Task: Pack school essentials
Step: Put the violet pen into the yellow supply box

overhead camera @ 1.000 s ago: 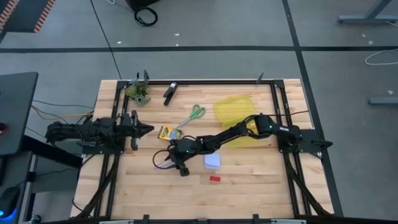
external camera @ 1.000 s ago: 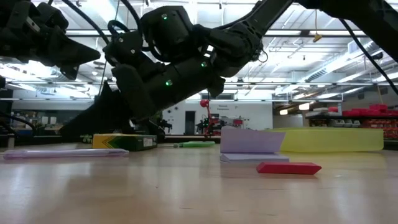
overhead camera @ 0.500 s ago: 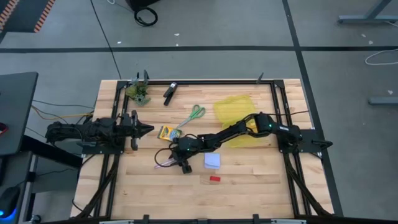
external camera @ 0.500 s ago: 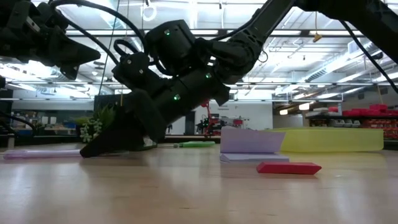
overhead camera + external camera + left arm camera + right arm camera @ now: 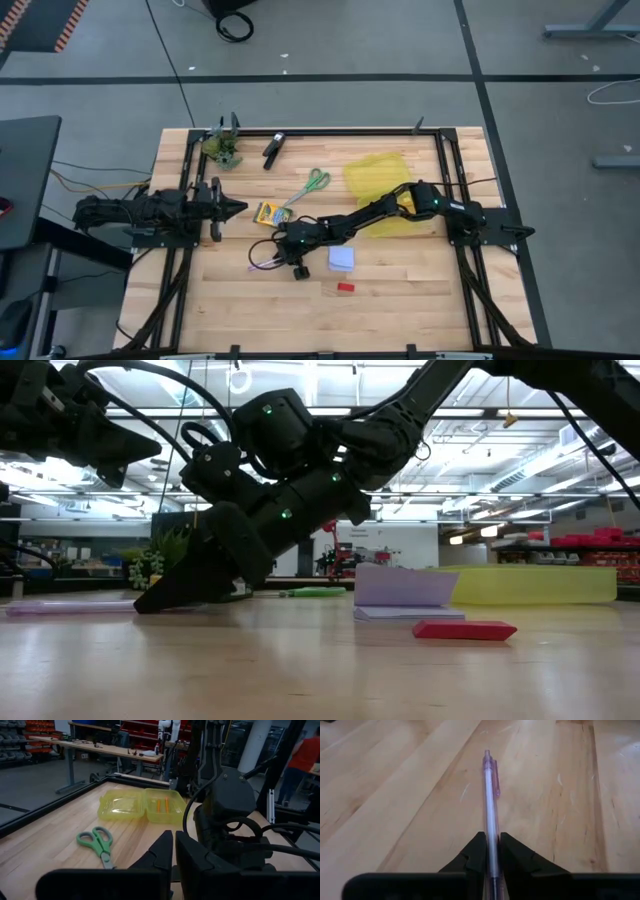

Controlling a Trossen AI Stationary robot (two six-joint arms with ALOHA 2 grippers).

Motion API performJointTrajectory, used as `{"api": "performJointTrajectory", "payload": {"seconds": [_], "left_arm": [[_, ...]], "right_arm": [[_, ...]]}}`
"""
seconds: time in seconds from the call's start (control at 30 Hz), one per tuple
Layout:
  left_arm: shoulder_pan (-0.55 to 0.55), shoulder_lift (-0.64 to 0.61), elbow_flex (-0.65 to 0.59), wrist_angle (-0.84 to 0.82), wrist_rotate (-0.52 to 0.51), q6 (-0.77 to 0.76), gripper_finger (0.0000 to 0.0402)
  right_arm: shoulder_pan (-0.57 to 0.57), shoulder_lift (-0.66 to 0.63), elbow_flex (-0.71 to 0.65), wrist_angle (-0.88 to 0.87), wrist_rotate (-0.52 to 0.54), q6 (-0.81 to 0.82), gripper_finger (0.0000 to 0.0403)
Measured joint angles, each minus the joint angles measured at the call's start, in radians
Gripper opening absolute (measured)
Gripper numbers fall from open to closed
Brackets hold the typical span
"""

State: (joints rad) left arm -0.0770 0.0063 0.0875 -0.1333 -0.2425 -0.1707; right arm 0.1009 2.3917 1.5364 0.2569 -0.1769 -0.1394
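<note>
The pink-purple pen (image 5: 262,263) lies flat on the wood, and my right gripper (image 5: 281,259) is down at its right end, shut on it. In the low view the fingertips (image 5: 150,602) sit on the table beside the pen (image 5: 65,606). My left gripper (image 5: 240,208) waits shut at the table's left, above the crayon box (image 5: 267,213). Green-handled scissors (image 5: 313,182), the pale blue note pad (image 5: 342,259) and the red eraser (image 5: 345,287) lie flat. Two orange pencils rest in the open yellow case (image 5: 380,184). My right gripper pinches the pen between its two fingers (image 5: 476,851) at the end away from its clip (image 5: 491,837). It comes slanting down from the table's right, with the fingers lying along the pen. The pen lies flat on the table and reaches out ahead of the fingertips.
A black clip-like object (image 5: 273,148) and a small green leafy clump (image 5: 222,148) sit near the far edge. A black frame (image 5: 350,132) runs around the table top. Bare wood stretches along the near edge, in front of the eraser.
My right gripper has tipped down and moved slightly toward the table's right, bringing its fingertips onto the table at the pen's end. It has then held still. The pen, note pad and eraser have stayed where they were.
</note>
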Motion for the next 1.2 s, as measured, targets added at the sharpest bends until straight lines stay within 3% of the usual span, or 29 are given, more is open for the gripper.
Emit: {"api": "performJointTrajectory", "payload": {"seconds": [1.2], "left_arm": [[0.000, 0.000, 0.000, 0.005, 0.000, 0.000, 0.0028]], "right_arm": [[0.000, -0.025, 0.003, -0.053, 0.023, -0.021, 0.0051]]}}
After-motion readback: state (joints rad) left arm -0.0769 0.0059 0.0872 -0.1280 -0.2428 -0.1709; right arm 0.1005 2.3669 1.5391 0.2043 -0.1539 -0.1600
